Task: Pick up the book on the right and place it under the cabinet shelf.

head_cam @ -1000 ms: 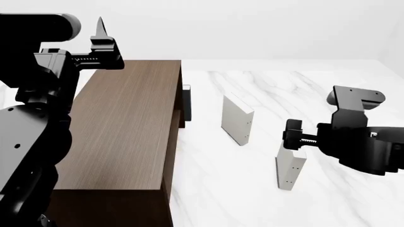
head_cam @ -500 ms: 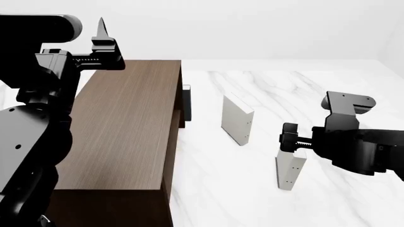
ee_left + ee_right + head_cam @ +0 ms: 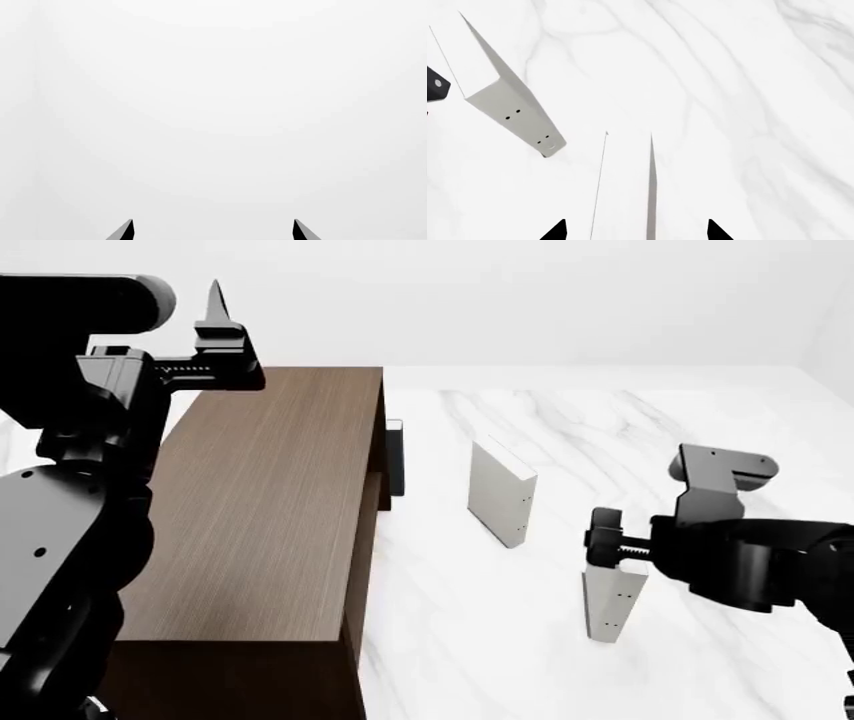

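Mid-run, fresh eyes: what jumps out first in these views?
The tall dark-brown wood-grain cabinet fills the left of the head view. To its right, two thin pale grey-white books stand upright and apart on the white marble table: the nearer one sits under the right tool, whose tips straddle its top edge, with the farther book behind. The left tool is raised, open, above the cabinet.
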Tool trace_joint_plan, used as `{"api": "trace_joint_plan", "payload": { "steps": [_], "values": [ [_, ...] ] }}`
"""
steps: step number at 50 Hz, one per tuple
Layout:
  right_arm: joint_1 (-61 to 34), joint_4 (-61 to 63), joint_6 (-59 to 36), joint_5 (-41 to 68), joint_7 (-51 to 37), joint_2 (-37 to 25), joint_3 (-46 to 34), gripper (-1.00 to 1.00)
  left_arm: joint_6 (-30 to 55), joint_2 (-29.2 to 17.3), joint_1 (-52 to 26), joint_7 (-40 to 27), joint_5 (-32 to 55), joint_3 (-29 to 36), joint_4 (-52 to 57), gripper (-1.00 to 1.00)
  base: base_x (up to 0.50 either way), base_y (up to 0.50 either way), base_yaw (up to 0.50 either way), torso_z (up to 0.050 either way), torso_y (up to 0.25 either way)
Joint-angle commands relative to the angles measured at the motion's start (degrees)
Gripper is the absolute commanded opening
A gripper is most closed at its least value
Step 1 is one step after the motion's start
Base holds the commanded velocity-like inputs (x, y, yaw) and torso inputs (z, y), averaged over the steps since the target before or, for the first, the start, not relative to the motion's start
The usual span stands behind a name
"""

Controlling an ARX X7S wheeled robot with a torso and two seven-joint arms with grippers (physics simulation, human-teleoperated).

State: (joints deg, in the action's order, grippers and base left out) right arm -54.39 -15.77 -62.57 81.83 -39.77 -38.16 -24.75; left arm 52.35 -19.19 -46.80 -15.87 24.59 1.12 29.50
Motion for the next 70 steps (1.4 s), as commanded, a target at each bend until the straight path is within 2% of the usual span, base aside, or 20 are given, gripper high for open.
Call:
{"api": "trace_joint_plan", "payload": {
  "steps": [1, 47, 48, 70],
  "values": [
    [0.32, -1.79, 1.24, -1.73, 1.54, 0.74, -1.04, 1.00, -0.08, -0.19, 0.00, -0.14, 0.23, -0.03, -0.02, 1.00, 0.00, 0.00, 0.00, 0.000, 0.000],
    [1.00, -6.34, 3.37, -5.41, 5.17, 2.91, -4.35, 1.00, -1.39, -0.80, 0.82, -0.55, 0.71, 0.27, -0.58, 1.00, 0.00, 0.00, 0.00, 0.000, 0.000],
    [1.01, -6.21, 3.32, -5.38, 5.06, 2.87, -4.36, -1.00, -1.41, -0.81, 0.82, -0.56, 0.72, 0.28, -0.57, 1.00, 0.00, 0.00, 0.00, 0.000, 0.000],
    [1.01, -3.33, 1.46, -3.41, 2.32, 1.40, -3.70, -1.00, -1.56, -1.06, 0.78, -0.87, 1.19, 0.17, -0.58, 1.00, 0.00, 0.00, 0.00, 0.000, 0.000]
  ]
}}
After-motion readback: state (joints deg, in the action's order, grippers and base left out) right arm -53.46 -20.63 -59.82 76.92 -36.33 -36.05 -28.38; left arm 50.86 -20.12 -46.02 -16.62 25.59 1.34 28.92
